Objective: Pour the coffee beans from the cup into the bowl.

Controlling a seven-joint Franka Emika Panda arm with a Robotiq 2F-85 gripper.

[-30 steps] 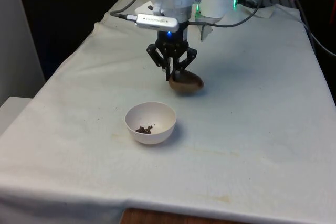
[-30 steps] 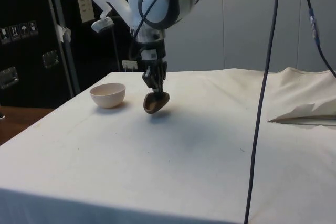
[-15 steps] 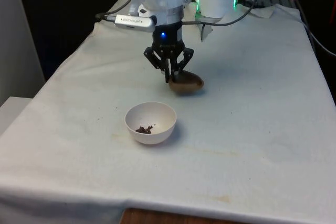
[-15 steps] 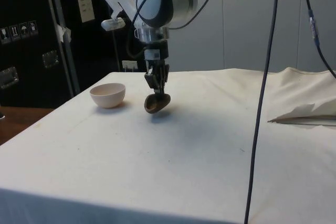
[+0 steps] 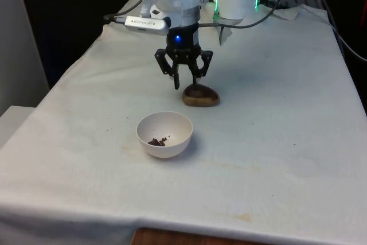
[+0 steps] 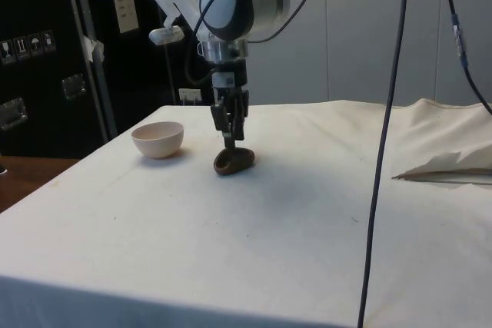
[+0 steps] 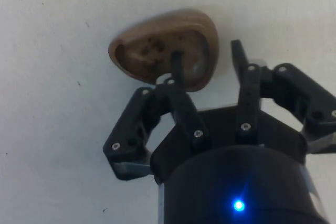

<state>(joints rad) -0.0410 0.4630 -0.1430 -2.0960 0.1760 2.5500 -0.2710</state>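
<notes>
The brown cup [image 5: 200,97] rests on the white cloth, just beyond the white bowl [image 5: 164,134]. A small heap of coffee beans [image 5: 157,141] lies inside the bowl. My gripper [image 5: 186,83] hangs open right above the cup's left side in the front view. In the side view the gripper [image 6: 231,137] stands over the cup [image 6: 234,161], with the bowl [image 6: 157,139] to its left. The wrist view shows the cup [image 7: 147,51] with dark specks inside; one finger is over its hollow, the other outside its rim, and the gripper [image 7: 206,56] holds nothing.
The table [image 5: 275,142] stretches wide on the front view's right. A folded piece of white cloth [image 6: 450,167] lies far off in the side view, and a black cable [image 6: 384,136] hangs down in front of that camera.
The gripper has opened and let go of the cup. The cup, held tilted just above the cloth before, now rests on the table, and the fingers stand at about the same height.
</notes>
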